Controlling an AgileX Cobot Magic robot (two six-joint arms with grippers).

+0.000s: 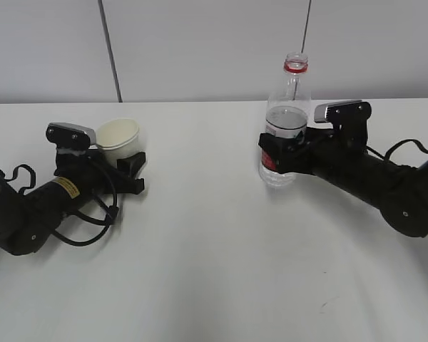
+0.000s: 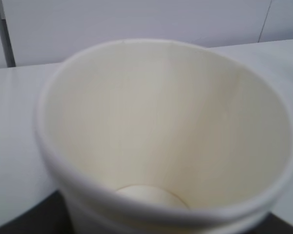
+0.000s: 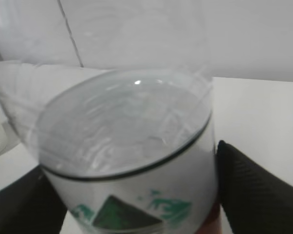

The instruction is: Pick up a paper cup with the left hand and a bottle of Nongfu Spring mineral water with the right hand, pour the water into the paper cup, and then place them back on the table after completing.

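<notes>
only the left grasp looks made and the pour has not begun. the left gripper (image 1: pixel 132 171) is clamped on the cup (image 1: pixel 118 135), which sits low at the left of the surface (image 1: pixel 200 271) and looks empty in the left wrist view. the right gripper (image 1: pixel 274 153) is open around the bottle (image 1: pixel 285 121), upright, uncapped, about half full of water (image 3: pixel 122 126), at the right, well apart from the cup. the bottle has not left the surface. next, i judge, the right gripper should close, then both should lift and meet in the middle, bottle mouth over the cup rim, then tilt slowly.
</notes>
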